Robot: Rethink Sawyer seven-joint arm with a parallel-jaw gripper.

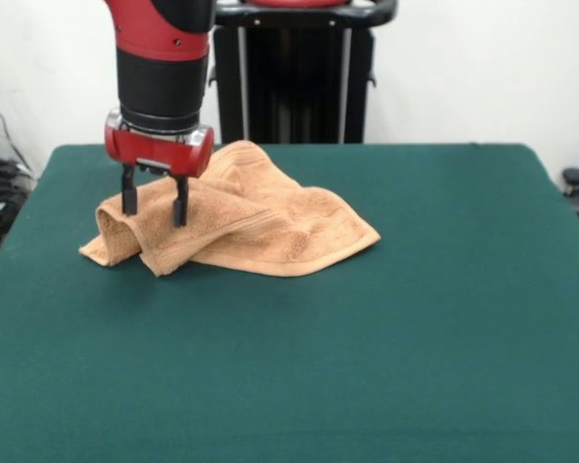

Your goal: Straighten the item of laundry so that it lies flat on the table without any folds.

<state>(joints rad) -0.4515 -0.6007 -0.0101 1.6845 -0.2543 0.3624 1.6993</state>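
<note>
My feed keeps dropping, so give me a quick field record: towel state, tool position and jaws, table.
towel: orange-tan towel, crumpled and folded over itself, not flat
towel place: left of centre, toward the far side of the table
tool: tool low over the towel's left fold
jaws: open, both fingers above a raised fold
table: green table, towel the only item on it

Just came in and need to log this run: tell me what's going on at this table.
A red and black Sawyer arm is working on an orange-tan terry towel lying on a dark green table. The gripper is down at the towel's left end, its two fingers open, both above a raised fold. The towel is not flat: it lies bunched and folded over itself, with that end rolled under. So the straightening is unfinished.
</note>
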